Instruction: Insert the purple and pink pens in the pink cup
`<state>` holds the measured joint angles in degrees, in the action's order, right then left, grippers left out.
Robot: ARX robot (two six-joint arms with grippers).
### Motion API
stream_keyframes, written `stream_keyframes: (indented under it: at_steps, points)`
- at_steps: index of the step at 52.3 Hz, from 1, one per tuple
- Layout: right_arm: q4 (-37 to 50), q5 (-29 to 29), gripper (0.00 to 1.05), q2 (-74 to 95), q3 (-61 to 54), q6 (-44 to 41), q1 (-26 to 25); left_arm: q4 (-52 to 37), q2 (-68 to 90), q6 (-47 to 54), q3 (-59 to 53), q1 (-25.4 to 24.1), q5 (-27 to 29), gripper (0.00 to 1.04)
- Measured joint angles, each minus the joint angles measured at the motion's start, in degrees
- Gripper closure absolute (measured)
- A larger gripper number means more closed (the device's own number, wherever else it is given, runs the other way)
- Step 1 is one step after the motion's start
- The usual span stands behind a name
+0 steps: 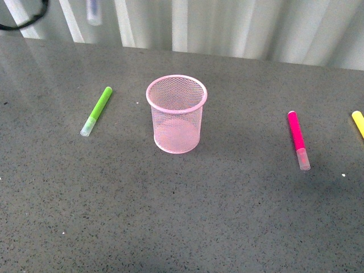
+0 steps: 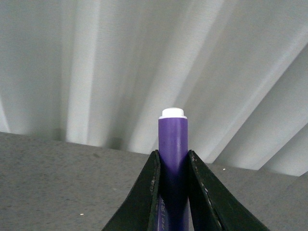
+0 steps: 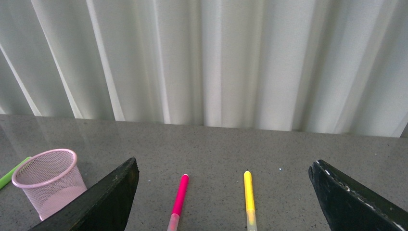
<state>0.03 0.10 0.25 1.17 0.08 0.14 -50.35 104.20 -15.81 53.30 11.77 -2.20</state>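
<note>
Your left gripper (image 2: 173, 155) grasps the dark purple chunky marker (image 2: 173, 137). Your right gripper (image 3: 223, 164) is released, jaws wide. The hot pink marker (image 1: 296, 135) lies on the grey tabletop (image 1: 170, 216), well right of the upright pink wire-mesh cup (image 1: 176, 128).

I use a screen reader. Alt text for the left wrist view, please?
The left gripper is shut on a purple pen, whose white end sticks out past the fingertips. Behind are a grey table and a white curtain.

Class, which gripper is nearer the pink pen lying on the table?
Right. The pink pen lies on the table ahead of the open right gripper. The left gripper, shut on the purple pen, shows no pink pen in its view.
</note>
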Motion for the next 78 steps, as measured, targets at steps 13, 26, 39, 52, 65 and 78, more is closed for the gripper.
stream_keyframes:
  at_steps: [13,26,39,52,65,78]
  points:
    - [0.00,0.00,0.07,0.00,0.00,0.00,0.00,-12.90,8.33,-4.85,-2.03,11.89,14.73,0.92]
    - [0.00,0.00,0.07,0.00,0.00,0.00,0.00,-17.51,15.32,-3.30,0.15,14.93,15.63,0.92]
    - [0.00,0.00,0.07,0.00,0.00,0.00,0.00,-17.84,19.50,-2.51,1.38,13.88,15.13,0.92]
    - [0.00,0.02,0.07,0.00,0.00,0.00,0.00,-18.32,20.76,-3.02,1.57,12.90,14.01,0.92]
    - [0.00,0.00,0.07,0.00,0.00,0.00,0.00,-15.06,19.15,-8.33,-0.22,12.41,12.90,0.68]
    - [0.00,0.00,0.07,0.00,0.00,0.00,0.00,-5.44,7.04,-12.59,-5.25,9.99,7.37,0.23]
